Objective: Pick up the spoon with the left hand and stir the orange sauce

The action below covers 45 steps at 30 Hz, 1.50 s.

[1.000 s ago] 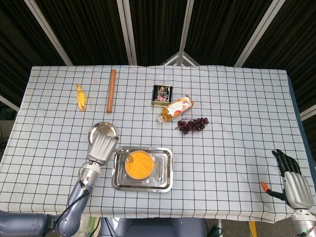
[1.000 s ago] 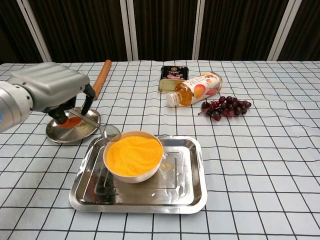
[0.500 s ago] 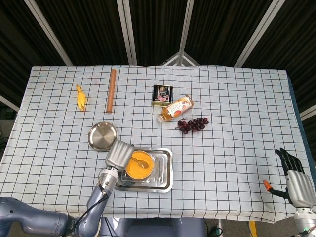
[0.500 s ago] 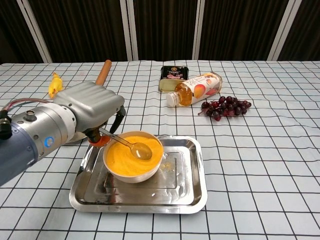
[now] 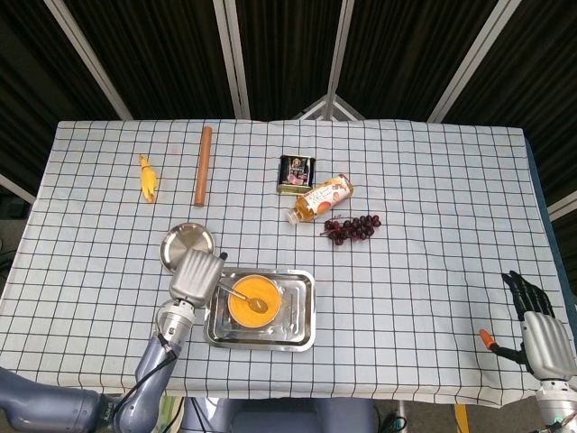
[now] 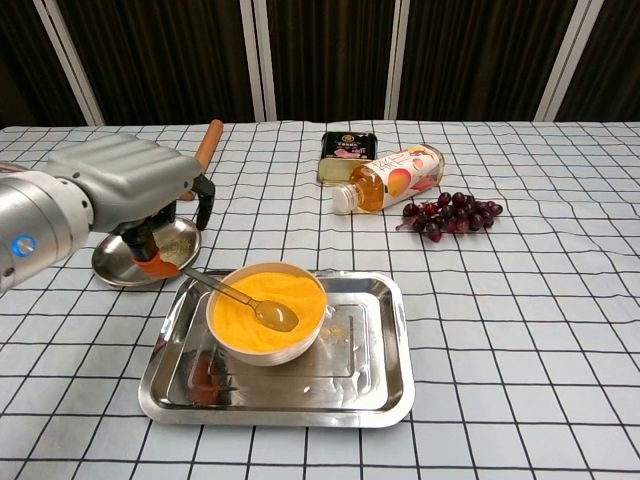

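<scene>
Left hand [image 6: 125,185] gripped the silver metal spoon [image 6: 240,299] by its handle end; the fingers [image 6: 150,240] were curled down around the handle, with an orange tip showing beneath them. From the fingers the spoon slanted down and to the right, its bowl resting in the orange sauce [image 6: 262,308] near the middle of the surface. The sauce filled a round white bowl [image 6: 262,352] that stood in the left half of a rectangular steel tray [image 6: 385,385], just right of and below the fingers. A round steel dish [image 6: 125,262] lay on the counter [image 6: 520,300] directly under and behind the hand.

In the head view the left hand [image 5: 196,276] sat just left of the tray [image 5: 302,311], spoon [image 5: 245,298] reaching into the sauce [image 5: 252,307].

Right hand [image 5: 541,329] hung at the far right counter edge, well apart from the tray, fingers [image 5: 521,290] extended and apart, holding nothing.
</scene>
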Each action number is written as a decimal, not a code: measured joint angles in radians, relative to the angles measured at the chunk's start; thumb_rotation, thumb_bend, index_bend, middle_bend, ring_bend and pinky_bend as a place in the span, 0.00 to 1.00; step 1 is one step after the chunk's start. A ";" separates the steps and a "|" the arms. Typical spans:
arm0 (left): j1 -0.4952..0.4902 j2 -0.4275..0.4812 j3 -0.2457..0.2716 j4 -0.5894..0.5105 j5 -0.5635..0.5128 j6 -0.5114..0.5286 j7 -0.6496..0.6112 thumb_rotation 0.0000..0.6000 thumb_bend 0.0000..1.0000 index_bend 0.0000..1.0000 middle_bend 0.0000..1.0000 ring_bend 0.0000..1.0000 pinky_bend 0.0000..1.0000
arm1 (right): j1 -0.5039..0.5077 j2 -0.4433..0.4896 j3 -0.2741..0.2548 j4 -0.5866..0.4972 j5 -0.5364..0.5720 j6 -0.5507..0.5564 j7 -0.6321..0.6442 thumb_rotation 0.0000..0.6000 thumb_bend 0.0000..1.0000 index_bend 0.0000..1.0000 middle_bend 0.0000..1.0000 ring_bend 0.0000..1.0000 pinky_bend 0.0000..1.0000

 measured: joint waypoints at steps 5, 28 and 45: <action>0.013 0.066 0.005 -0.032 0.013 0.005 -0.036 1.00 0.30 0.40 0.92 0.95 0.97 | 0.000 -0.001 -0.001 -0.002 0.001 -0.002 -0.004 1.00 0.32 0.00 0.00 0.00 0.00; 0.008 0.029 0.074 0.040 0.063 -0.019 -0.090 1.00 0.30 0.50 0.93 0.96 0.97 | 0.000 -0.001 -0.001 -0.004 0.000 -0.003 -0.005 1.00 0.32 0.00 0.00 0.00 0.00; 0.003 -0.064 0.088 0.143 0.108 -0.027 -0.103 1.00 0.31 0.53 0.94 0.96 0.97 | 0.000 0.000 -0.001 -0.003 -0.002 -0.003 -0.001 1.00 0.32 0.00 0.00 0.00 0.00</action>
